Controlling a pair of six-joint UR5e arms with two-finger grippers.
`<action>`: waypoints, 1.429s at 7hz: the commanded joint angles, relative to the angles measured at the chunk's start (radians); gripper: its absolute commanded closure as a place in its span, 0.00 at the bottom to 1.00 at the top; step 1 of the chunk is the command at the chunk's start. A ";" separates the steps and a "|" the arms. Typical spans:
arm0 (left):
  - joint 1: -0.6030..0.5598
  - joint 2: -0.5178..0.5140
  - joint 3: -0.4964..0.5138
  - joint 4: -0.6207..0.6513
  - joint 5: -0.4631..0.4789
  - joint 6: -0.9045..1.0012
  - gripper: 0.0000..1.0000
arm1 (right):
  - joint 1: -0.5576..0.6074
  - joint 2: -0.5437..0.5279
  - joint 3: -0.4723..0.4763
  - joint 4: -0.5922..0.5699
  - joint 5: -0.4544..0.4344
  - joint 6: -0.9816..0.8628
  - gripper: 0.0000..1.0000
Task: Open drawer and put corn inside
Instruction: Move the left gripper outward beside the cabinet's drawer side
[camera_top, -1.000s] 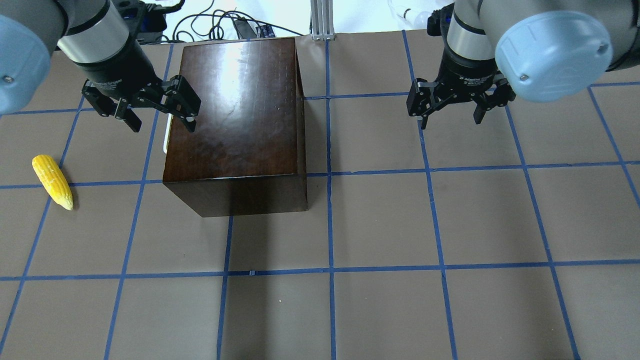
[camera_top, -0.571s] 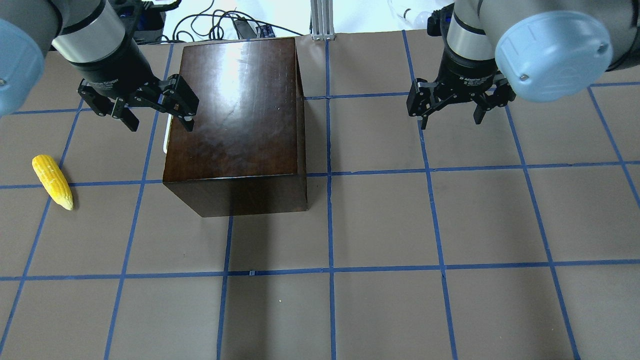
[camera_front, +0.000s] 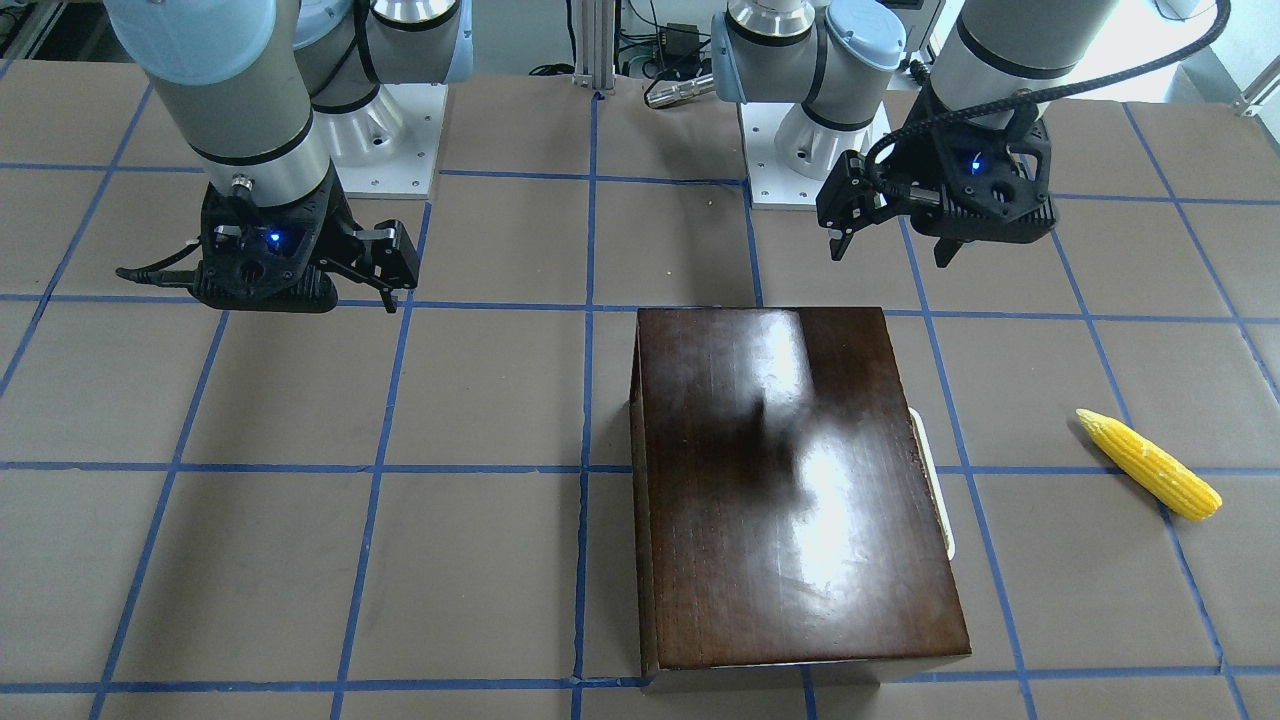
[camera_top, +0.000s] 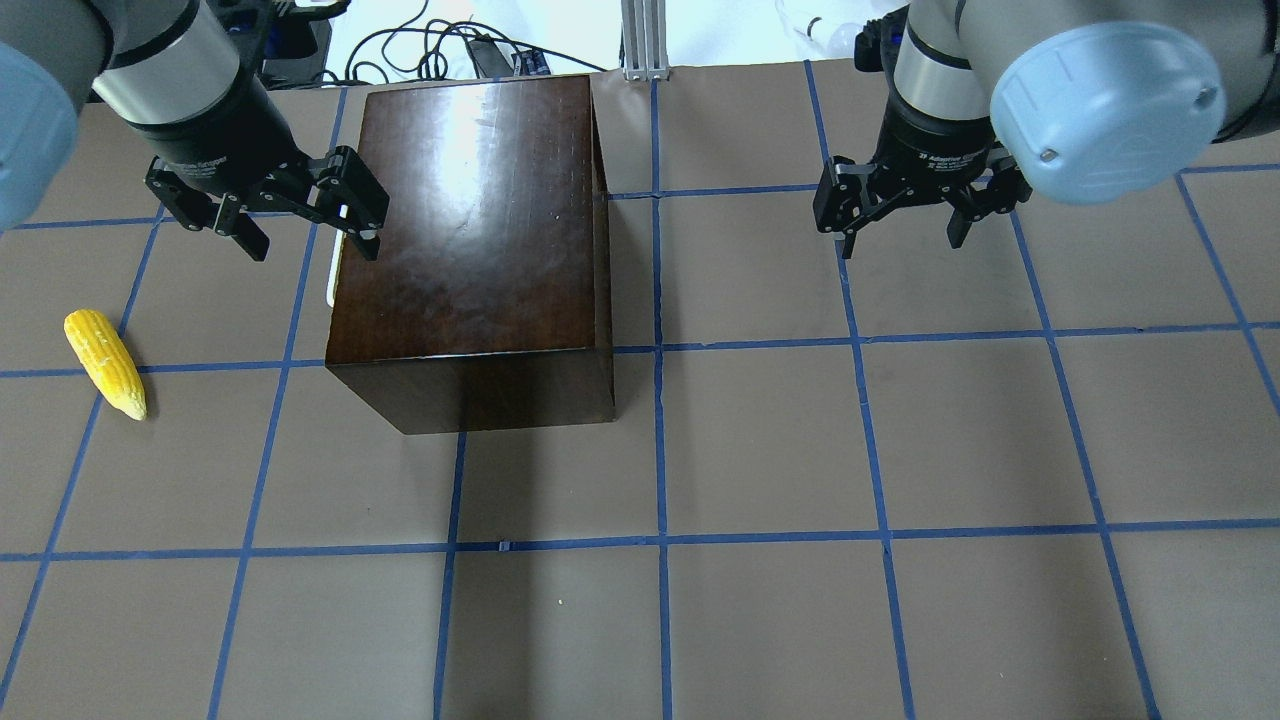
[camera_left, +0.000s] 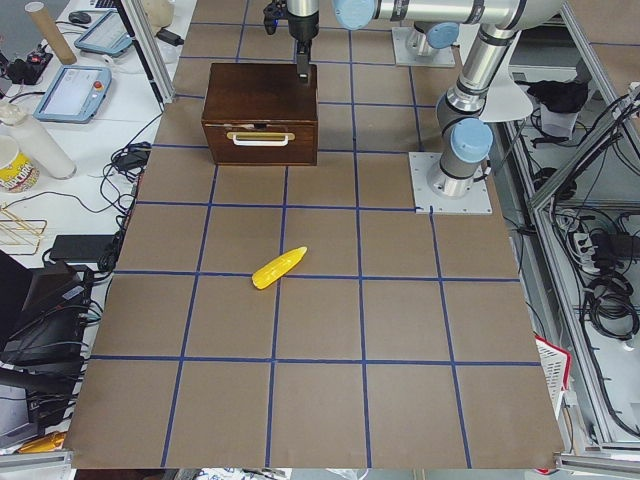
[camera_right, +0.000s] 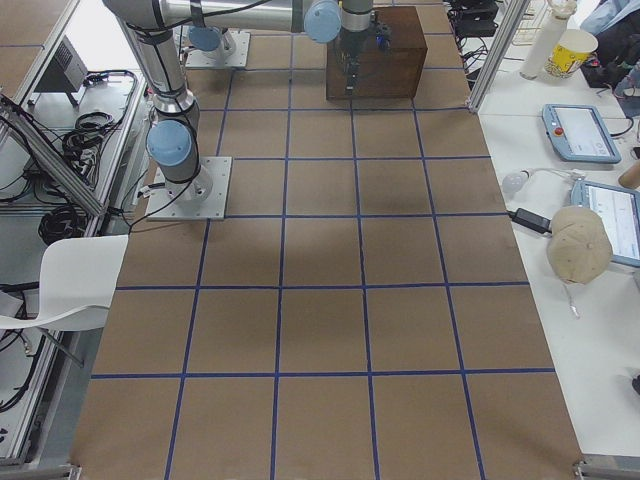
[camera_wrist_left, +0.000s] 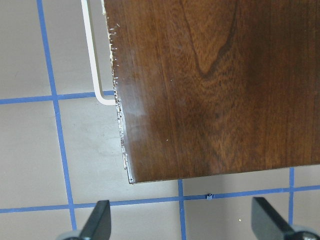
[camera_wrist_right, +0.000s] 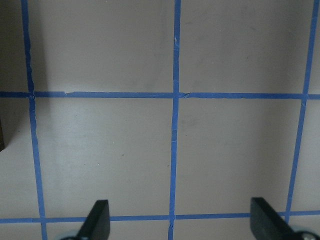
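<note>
The glossy dark-brown box (camera_top: 470, 230) stands left of the table's middle, but right of it in the front view (camera_front: 790, 490). The drawer is closed; its front panel and white handle (camera_left: 260, 138) face the robot's left, and the handle (camera_top: 331, 280) peeks past the box's edge. The yellow corn (camera_top: 105, 363) lies on the table left of the box, apart from it, but right of it in the front view (camera_front: 1150, 465). My left gripper (camera_top: 308, 242) is open and empty, hovering above the box's handle-side edge (camera_wrist_left: 120, 125). My right gripper (camera_top: 900, 240) is open and empty over bare table (camera_wrist_right: 175, 150), right of the box.
The brown mat has a blue tape grid. Cables and an aluminium post (camera_top: 640, 40) sit at the far edge. The arm bases (camera_front: 385, 130) are bolted behind the box. Desks with tablets (camera_left: 85, 90) stand beyond the table's far side.
My left gripper has shifted a little to the left and away from the camera, still open above the box's handle side. The right arm, box and corn have not moved.
</note>
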 joint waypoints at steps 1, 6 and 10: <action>0.056 -0.006 0.004 -0.003 -0.005 0.008 0.00 | 0.000 0.001 0.000 -0.001 0.000 0.000 0.00; 0.266 -0.073 0.038 0.059 -0.016 0.289 0.00 | 0.000 0.001 0.000 -0.001 -0.002 0.000 0.00; 0.337 -0.192 0.039 0.175 -0.123 0.347 0.00 | 0.000 0.001 0.000 0.000 0.000 0.000 0.00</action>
